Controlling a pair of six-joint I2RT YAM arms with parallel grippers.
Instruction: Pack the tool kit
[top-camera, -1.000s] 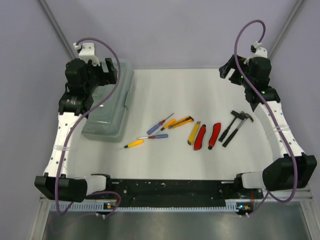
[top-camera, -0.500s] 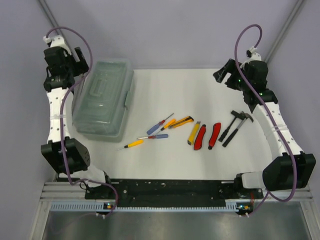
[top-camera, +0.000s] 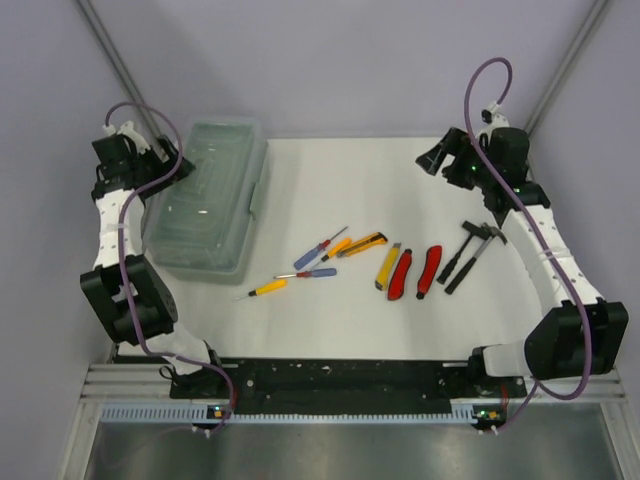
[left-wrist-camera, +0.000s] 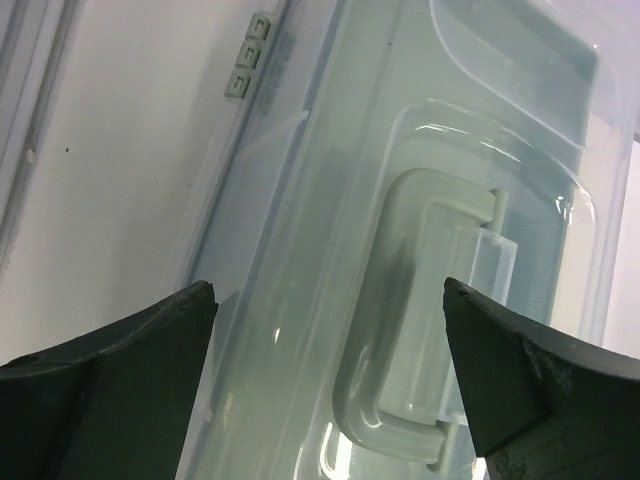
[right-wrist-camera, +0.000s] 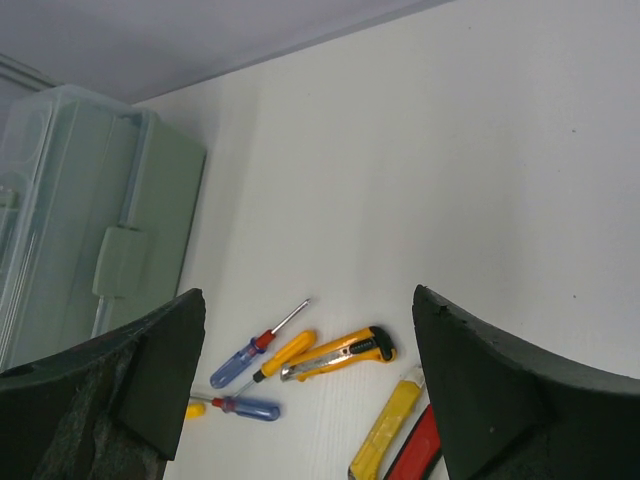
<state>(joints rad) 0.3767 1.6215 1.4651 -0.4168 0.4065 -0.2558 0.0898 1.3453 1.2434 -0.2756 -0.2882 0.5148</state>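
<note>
The pale green toolbox (top-camera: 205, 205) lies shut under its translucent lid at the table's far left. My left gripper (top-camera: 170, 166) is open and hovers over the box's far left side. In the left wrist view its open jaws (left-wrist-camera: 328, 292) frame the lid and its folded handle (left-wrist-camera: 440, 330). My right gripper (top-camera: 433, 160) is open and empty, raised at the far right and facing the tools. Screwdrivers (top-camera: 318, 247), two yellow utility knives (top-camera: 364, 243), red-handled knives (top-camera: 400, 274) and black hammers (top-camera: 468, 254) lie loose on the table.
The right wrist view shows the toolbox (right-wrist-camera: 80, 220), a blue-handled screwdriver (right-wrist-camera: 240, 362), a utility knife (right-wrist-camera: 340, 355) and a second knife (right-wrist-camera: 385, 425) between the open jaws (right-wrist-camera: 308, 295). A metal rail (top-camera: 330, 380) runs along the near edge.
My left arm swung from above the toolbox out to its left and now points its open gripper at the lid. My right gripper turned a little left.
</note>
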